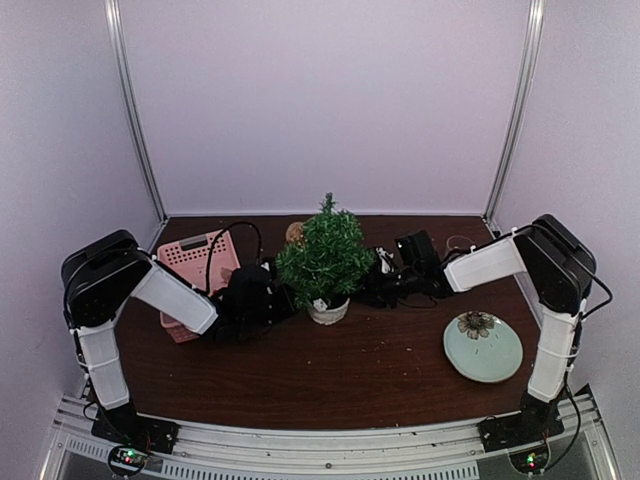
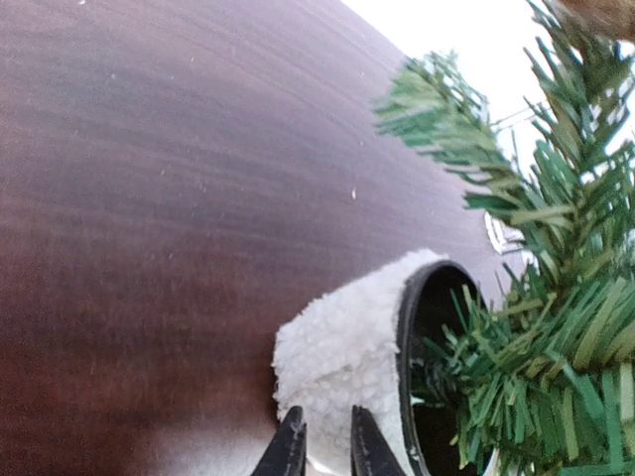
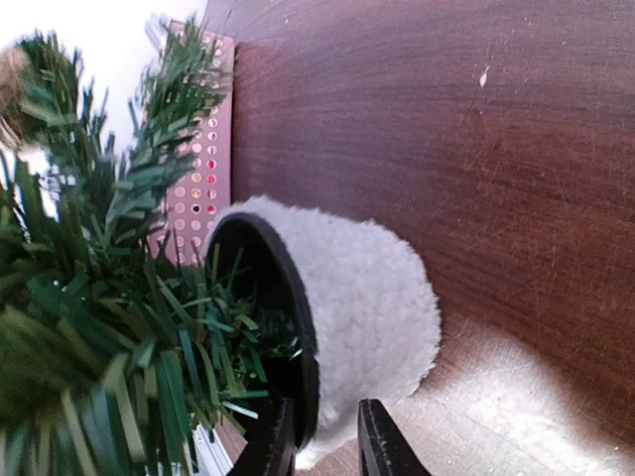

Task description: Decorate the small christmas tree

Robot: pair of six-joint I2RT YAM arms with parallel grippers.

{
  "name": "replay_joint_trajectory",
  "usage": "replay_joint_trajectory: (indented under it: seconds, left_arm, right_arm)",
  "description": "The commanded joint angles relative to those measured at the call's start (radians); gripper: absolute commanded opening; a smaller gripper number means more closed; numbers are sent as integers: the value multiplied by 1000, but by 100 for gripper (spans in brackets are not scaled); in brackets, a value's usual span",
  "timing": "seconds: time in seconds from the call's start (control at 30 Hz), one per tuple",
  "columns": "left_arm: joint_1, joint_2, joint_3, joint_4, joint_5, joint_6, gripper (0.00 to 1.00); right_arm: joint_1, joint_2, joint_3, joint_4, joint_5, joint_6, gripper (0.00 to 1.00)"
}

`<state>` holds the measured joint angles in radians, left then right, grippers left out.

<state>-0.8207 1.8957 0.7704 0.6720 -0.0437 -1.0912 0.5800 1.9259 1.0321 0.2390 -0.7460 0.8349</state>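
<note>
Open desk (image 1: 330,390) along the near edge; tree (image 1: 325,255) mid-desk, basket (image 1: 195,265) left edge, plate (image 1: 483,346) right.

Small christmas tree (image 2: 556,297) at right, white fleecy pot (image 2: 342,342) below; left gripper (image 2: 327,448) tips narrowly apart against fleece; dark wood table (image 2: 149,198).

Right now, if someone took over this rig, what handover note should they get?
Left hand: fingers nearly together against the fluffy white round pot, at its outer wall; grip unclear.
Right hand: fingers astride that pot's black rim, one inside, one outside; pinch unconfirmed.
Small bushy dark-green artificial christmas tree: upright mid-table between both hands; pink perforated plastic basket toward the left arm, pale green round plate front right.
Done: one brown ornament on the tree.
Remaining: any further decorating.
</note>
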Motion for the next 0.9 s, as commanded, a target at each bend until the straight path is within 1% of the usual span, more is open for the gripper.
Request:
replay_joint_trajectory:
  seconds: [0.0,0.17,0.27,0.47,0.6,0.73,0.87]
  left_arm:
    - [11,40,59,33,36,8,15]
    - [22,73,100,23,44,17,16]
    - [28,90,123,9,85,27,17]
    - [43,114,161,-19,103,47,19]
    - [60,114,172,-40,106,56,22]
    - [76,94,171,-75,91,68,24]
    - [80,54,176,-149,40,94,30]
  right_arm:
    - [17,-39,-42,48,-6,35,20]
    - [25,-64,-71,60,0,51,20]
    - [27,-82,-91,61,6,56,20]
    - [29,-113,-135,66,16,68,22]
    - [29,-129,-150,61,20,69,25]
    - [28,-158,-156,27,37,50,31]
    - [21,-196,-168,-11,77,33,34]
